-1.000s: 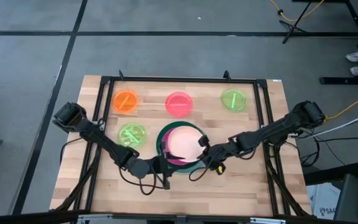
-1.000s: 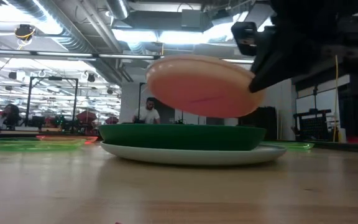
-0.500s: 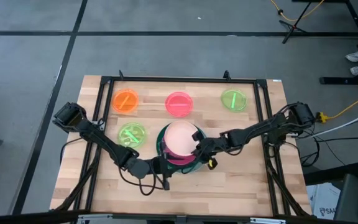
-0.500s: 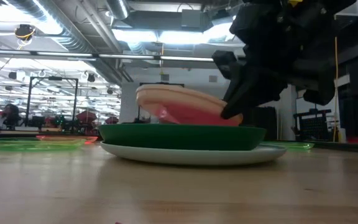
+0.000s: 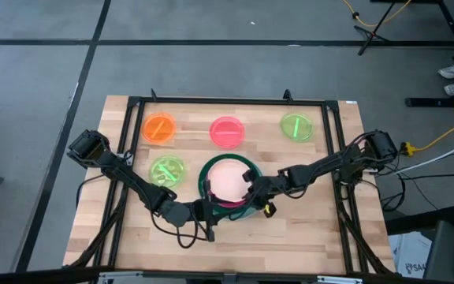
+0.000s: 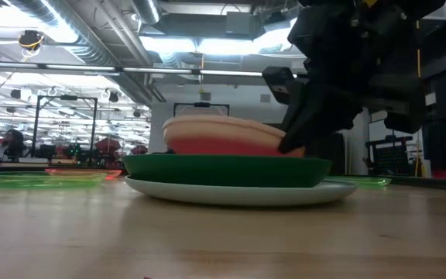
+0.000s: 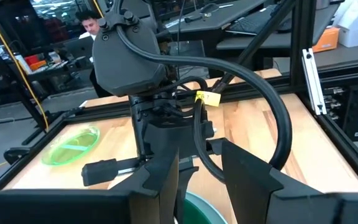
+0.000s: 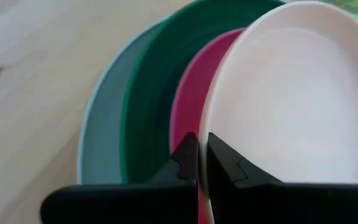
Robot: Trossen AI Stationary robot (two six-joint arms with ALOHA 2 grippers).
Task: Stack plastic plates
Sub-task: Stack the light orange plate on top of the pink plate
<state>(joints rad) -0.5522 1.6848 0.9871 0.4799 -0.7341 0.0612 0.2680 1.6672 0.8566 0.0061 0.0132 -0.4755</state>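
Four large plates sit stacked at the table's centre: pale blue (image 6: pixel 238 192) lowest, then dark green (image 5: pixel 203 175), magenta (image 6: pixel 223 146) and peach (image 5: pixel 227 181) on top. My right gripper (image 5: pixel 251 186) is at the stack's right side, shut on the peach plate (image 8: pixel 291 93). My left gripper (image 5: pixel 209 207) is open at the stack's near left rim. In its wrist view the dark green rim (image 7: pixel 201 208) shows between its fingers. Small orange (image 5: pixel 160 128), pink (image 5: pixel 227 132) and two neon green plates (image 5: pixel 296 126) (image 5: pixel 167 170) lie flat on the wood. My right gripper pinches the peach plate's right-hand rim (image 8: pixel 211 144) between its two fingers, one above and one below the rim. It comes from the table's right, slanting down. The plate lies nearly level on the magenta plate (image 8: pixel 188 106). My left gripper does not touch the stack.
A black frame (image 5: pixel 235 102) runs around the work area. Three small plates line the far side and one neon green plate lies just left of the stack. Bare wood (image 5: pixel 306 237) stretches along the near edge. People and racks show in the room behind.
My right gripper moved toward the table's left and down, keeping its hold. The peach plate, earlier raised and tilted above the stack, came over the magenta plate and now lies nearly level on it.
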